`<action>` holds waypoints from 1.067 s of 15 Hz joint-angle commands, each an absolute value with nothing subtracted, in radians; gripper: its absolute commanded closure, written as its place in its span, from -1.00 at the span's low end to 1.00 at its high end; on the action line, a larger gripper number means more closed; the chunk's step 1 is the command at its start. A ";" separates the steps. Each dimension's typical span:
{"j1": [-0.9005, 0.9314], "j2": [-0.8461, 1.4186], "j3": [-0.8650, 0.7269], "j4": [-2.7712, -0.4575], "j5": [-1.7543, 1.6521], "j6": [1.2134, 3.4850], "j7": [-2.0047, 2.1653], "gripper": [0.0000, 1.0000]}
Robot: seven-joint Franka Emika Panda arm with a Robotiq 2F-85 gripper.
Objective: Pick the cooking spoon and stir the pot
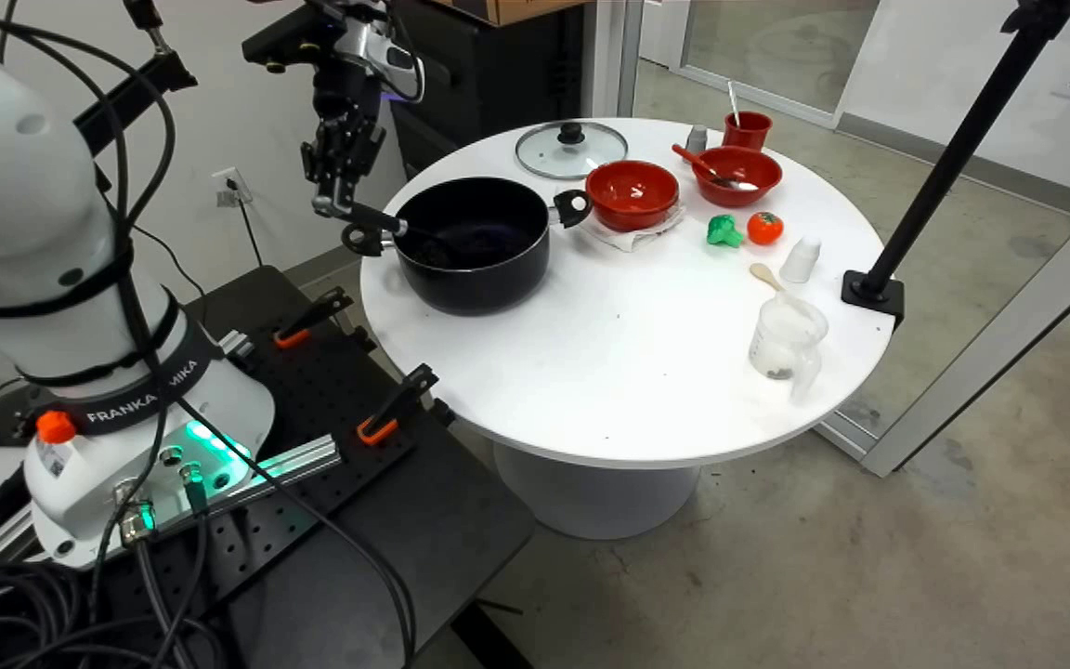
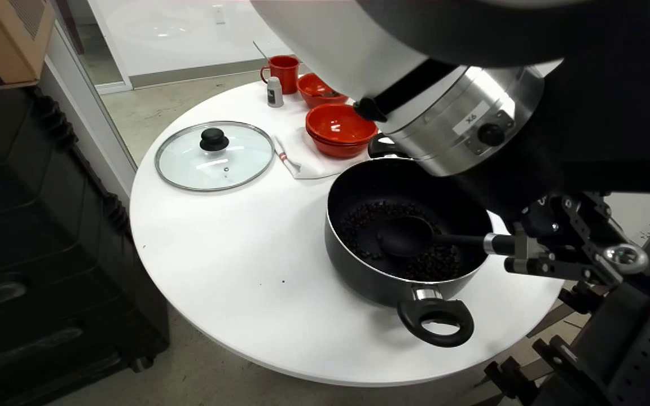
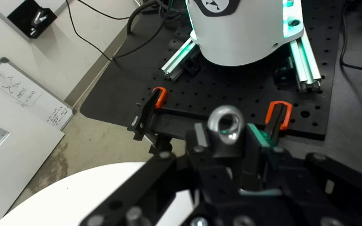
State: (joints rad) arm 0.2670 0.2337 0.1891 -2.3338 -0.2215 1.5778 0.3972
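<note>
Place: lab
Robot base (image 1: 98, 455): on perforated plate (image 3: 244, 84)
Black table (image 1: 465, 534) edge: two clamps (image 3: 146, 114)
Whiteboard (image 3: 28, 92): bears handwriting
Floor (image 1: 916, 557): bare concrete

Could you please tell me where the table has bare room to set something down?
Specks aside, the table looks free between pot and measuring cup, and between glass lid, pot and black cabinet. It is crowded around the red bowls and mug, and beside the pot, where the hand holds the spoon.

Pot (image 1: 481, 290) and lid (image 1: 561, 158) on white table (image 1: 628, 344)
</note>
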 commanded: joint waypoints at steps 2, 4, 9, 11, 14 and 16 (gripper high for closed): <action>0.236 0.198 0.166 -2.349 -0.201 1.582 0.391 0.84; 0.225 0.200 0.157 -2.334 -0.200 1.588 0.400 0.84; 0.222 0.217 0.155 -2.280 -0.199 1.596 0.420 0.84; 0.231 0.230 0.161 -2.259 -0.200 1.597 0.433 0.84; 0.248 0.245 0.175 -2.240 -0.201 1.594 0.444 0.84; 0.260 0.263 0.179 -2.225 -0.206 1.579 0.458 0.84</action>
